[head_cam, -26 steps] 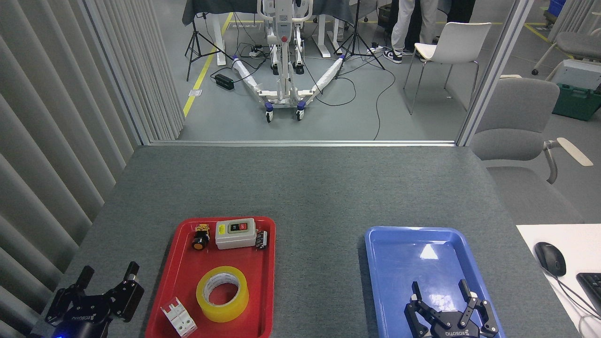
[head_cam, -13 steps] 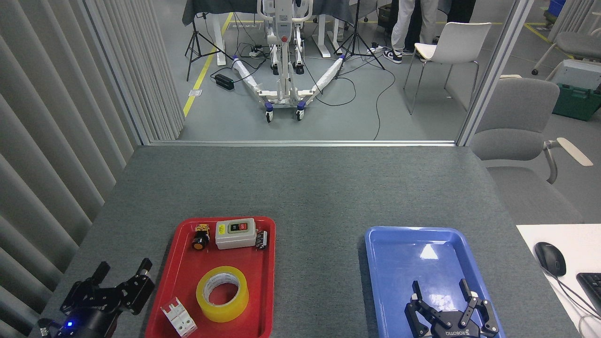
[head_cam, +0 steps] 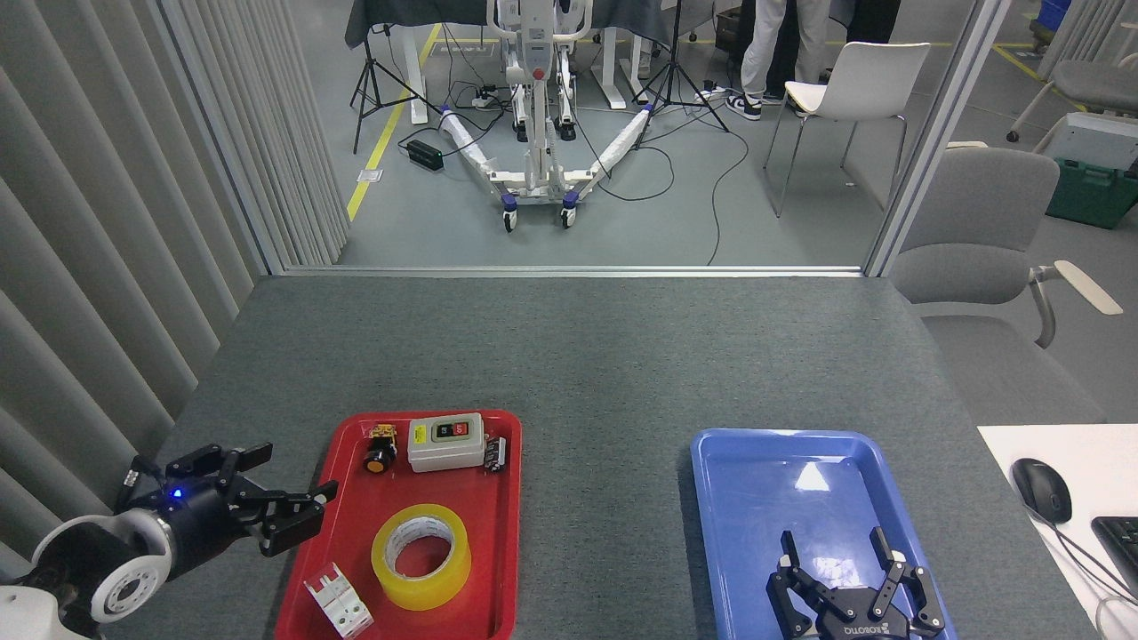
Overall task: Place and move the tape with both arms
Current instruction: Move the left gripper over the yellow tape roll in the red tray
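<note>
Grey felt-topped table [head_cam: 587, 356] fronting an open doorway onto a grey floor, with pleated grey panels [head_cam: 107, 222] at left, a wheeled white stand [head_cam: 536, 169] amid cables beyond, a white chair [head_cam: 853, 89] and a grey armchair [head_cam: 978, 240] at right. A white desk corner bearing a black mouse [head_cam: 1041, 489] abuts the table's right edge. On the table, a red tray [head_cam: 498, 533] at left and a blue tray [head_cam: 756, 498] at right, well apart. The red tray holds a grey switch box [head_cam: 446, 441] and a small black-and-orange push button [head_cam: 379, 450] at its far end, the tape [head_cam: 421, 556] near its middle and a white ridged breaker block [head_cam: 338, 606] at its near left corner. The tape lies flat, a translucent yellow roll with a white core, just beside the breaker block. Left gripper [head_cam: 276, 493] reaches in slanting down from the left, fingers spread apart and empty, the fingertips at the red tray's left rim, short of the tape. Right gripper [head_cam: 845, 564] points away from the viewer above the near end of the blue tray, fingers splayed, holding nothing
</note>
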### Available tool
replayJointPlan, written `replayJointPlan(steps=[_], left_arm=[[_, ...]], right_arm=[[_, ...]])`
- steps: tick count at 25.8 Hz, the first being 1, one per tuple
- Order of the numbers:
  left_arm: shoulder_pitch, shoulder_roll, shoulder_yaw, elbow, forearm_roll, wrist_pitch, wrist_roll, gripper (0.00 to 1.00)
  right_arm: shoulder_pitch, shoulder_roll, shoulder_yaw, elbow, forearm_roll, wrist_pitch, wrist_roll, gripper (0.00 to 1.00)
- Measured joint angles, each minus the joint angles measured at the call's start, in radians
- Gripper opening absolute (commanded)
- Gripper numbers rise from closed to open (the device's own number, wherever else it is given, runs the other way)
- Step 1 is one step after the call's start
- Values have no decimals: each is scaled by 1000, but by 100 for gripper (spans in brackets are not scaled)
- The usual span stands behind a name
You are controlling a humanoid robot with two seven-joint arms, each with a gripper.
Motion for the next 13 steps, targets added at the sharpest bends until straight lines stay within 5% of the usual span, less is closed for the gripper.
replayJointPlan(steps=[4,13], left_arm=[[-83,29,-114,95,45,-59,-20,100],[-242,31,-342,218,183,-17,-35,100]], right_arm=[[0,0,0,0,0,0,-2,100],[3,0,2,0,-1,2,1,100]])
